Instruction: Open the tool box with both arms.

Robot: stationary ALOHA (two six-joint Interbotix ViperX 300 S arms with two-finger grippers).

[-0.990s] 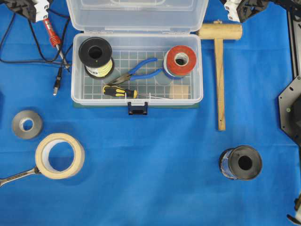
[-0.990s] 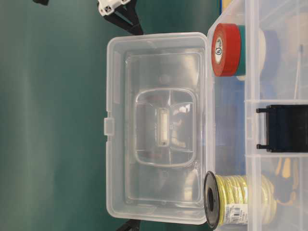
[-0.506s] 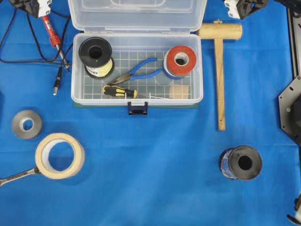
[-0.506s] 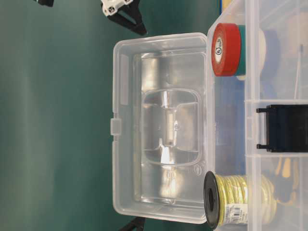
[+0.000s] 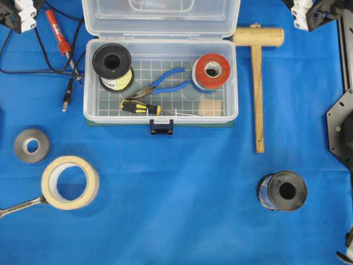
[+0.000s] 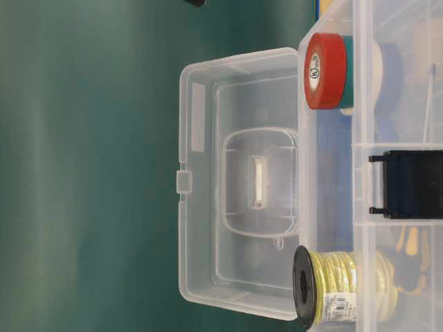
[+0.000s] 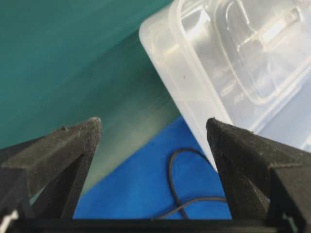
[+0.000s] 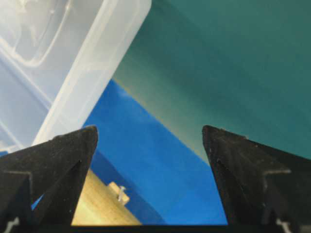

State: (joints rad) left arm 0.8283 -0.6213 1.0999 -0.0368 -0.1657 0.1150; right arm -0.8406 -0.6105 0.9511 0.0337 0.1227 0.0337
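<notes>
Tool box (image 5: 160, 83), upper centre of the table (image 5: 176, 221): lid (image 5: 161, 16) now swung further back than a second ago, so opening looks complete. Left claw (image 7: 153, 128) and right claw (image 8: 149, 131): both gaping, empty, withdrawn to the upper corners.

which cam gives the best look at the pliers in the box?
Overhead. The pliers lie in full view inside the tool box, blue handles toward the red tape roll. The table-level view hides them behind the box's front wall. Both wrist views show only the raised lid, not the pliers.
</notes>
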